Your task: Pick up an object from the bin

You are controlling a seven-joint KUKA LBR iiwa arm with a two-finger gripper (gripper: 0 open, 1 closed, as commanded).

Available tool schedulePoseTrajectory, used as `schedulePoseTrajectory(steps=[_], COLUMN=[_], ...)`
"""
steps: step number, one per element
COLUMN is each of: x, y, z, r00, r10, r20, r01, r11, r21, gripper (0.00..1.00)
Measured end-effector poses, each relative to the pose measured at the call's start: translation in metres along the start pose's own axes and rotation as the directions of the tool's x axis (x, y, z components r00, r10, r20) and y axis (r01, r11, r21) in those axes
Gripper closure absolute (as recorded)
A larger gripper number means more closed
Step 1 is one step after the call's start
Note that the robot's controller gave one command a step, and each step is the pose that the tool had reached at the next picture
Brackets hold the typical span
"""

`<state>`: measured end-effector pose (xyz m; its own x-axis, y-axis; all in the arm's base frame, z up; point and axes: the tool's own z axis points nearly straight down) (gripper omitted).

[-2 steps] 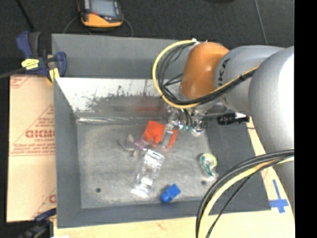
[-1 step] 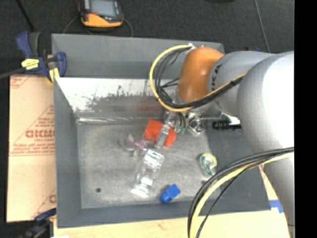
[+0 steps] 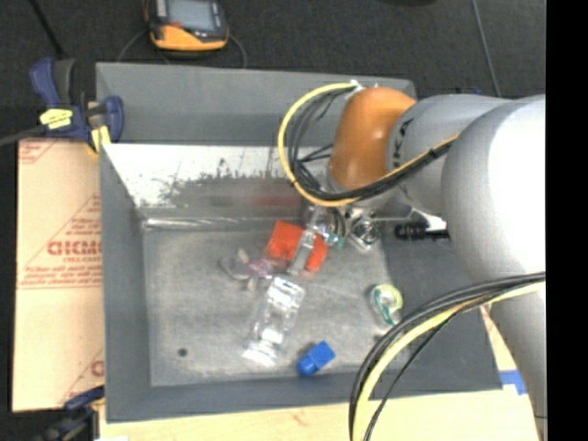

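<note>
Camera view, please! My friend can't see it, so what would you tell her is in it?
A robot arm's gripper hangs low in a grey metal bin, right beside an orange block near the bin's middle. Nearer the camera lie a clear plastic piece, a small blue block and a greenish round thing.
</note>
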<state>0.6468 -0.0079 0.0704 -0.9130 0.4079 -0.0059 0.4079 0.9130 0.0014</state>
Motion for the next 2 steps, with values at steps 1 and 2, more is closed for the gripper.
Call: schedulePoseTrajectory(steps=[1,2], x=[-0.001,-0.005], y=[0.0,0.0], z=[-0.001,-0.071], r00=[1.0,1.0], r10=[-0.002,-0.005], r20=[0.003,0.005], r01=[0.002,0.005], r11=[1.0,1.0], r21=[0.0,-0.002], gripper=[1.0,1.0])
